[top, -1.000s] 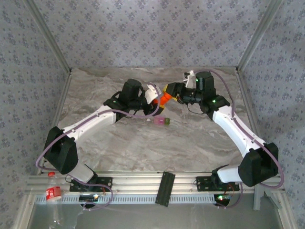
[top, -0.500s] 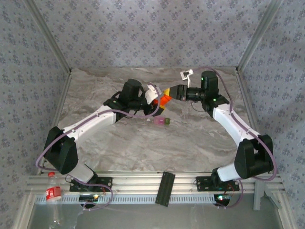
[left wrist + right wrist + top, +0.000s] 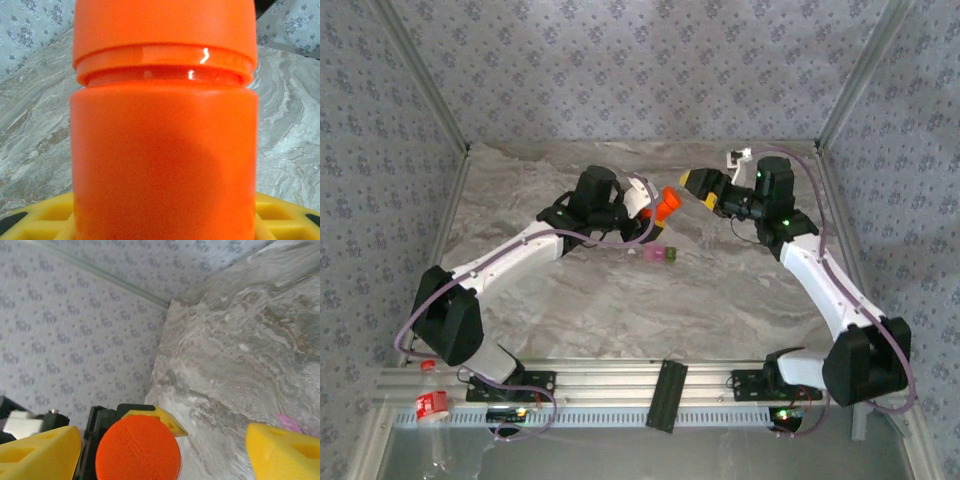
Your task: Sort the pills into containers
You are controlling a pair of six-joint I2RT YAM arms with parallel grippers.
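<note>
Right end effector (image 3: 697,182) backed off orange bottle (image 3: 665,207); containers (image 3: 660,256) contents indiscernible

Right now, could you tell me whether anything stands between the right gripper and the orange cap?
Nothing visible does: the open right gripper faces the cap across a clear gap, the left gripper holding the bottle.

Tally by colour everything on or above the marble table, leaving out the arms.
Orange bottle: 1
Pink compartment: 1
Olive-green compartment: 1
Total: 3
</note>
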